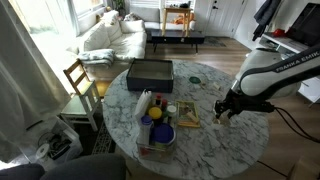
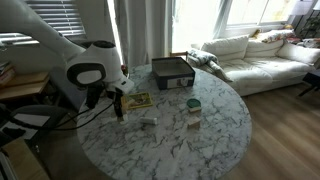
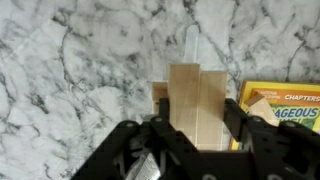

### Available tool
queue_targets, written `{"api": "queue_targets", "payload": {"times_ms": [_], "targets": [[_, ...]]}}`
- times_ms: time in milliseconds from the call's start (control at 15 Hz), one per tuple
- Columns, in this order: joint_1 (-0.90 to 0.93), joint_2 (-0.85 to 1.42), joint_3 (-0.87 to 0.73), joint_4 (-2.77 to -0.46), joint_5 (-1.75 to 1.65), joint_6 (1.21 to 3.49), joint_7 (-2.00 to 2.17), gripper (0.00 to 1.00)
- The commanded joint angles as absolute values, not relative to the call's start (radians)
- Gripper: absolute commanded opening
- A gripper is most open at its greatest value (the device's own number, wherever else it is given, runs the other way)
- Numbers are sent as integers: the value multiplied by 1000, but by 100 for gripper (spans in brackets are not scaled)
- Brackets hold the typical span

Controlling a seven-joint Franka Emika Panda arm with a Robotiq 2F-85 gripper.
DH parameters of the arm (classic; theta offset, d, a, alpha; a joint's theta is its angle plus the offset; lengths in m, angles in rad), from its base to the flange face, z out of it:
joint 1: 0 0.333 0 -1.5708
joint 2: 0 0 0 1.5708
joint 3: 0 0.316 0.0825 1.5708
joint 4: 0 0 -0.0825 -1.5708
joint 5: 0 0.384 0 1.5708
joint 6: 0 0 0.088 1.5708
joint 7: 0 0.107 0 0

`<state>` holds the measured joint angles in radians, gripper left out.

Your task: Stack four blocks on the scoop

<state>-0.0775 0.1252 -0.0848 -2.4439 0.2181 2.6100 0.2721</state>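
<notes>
On the marble table (image 1: 215, 145), the jaws open over a tan block (image 3: 196, 105).

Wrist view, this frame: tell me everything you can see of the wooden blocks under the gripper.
The blocks are pale tan bare wood with straight grain, seen from above as a tight cluster of flat rectangular faces. They sit between the fingers of the gripper, above the marble table; a translucent white strip, likely the scoop, pokes out beyond them. Their number, and whether the fingers press them, cannot be told.
</notes>
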Motion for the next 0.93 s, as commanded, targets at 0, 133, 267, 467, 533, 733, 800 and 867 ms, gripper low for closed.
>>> {"api": "queue_targets", "payload": {"times_ms": [0, 133, 267, 467, 533, 733, 800, 867], "targets": [[-74, 121, -91, -2437, 198, 2601, 288, 89], [-75, 108, -94, -2440, 188, 2599, 291, 100], [-76, 95, -95, -2443, 185, 2597, 290, 100], [-81, 56, -98, -2454, 188, 2594, 286, 100], [-83, 40, -99, -2458, 190, 2589, 279, 100], [-91, -22, -105, -2468, 190, 2556, 246, 100], [-94, -47, -107, -2471, 189, 2542, 240, 100], [-97, -69, -108, -2471, 198, 2520, 216, 100]]}}
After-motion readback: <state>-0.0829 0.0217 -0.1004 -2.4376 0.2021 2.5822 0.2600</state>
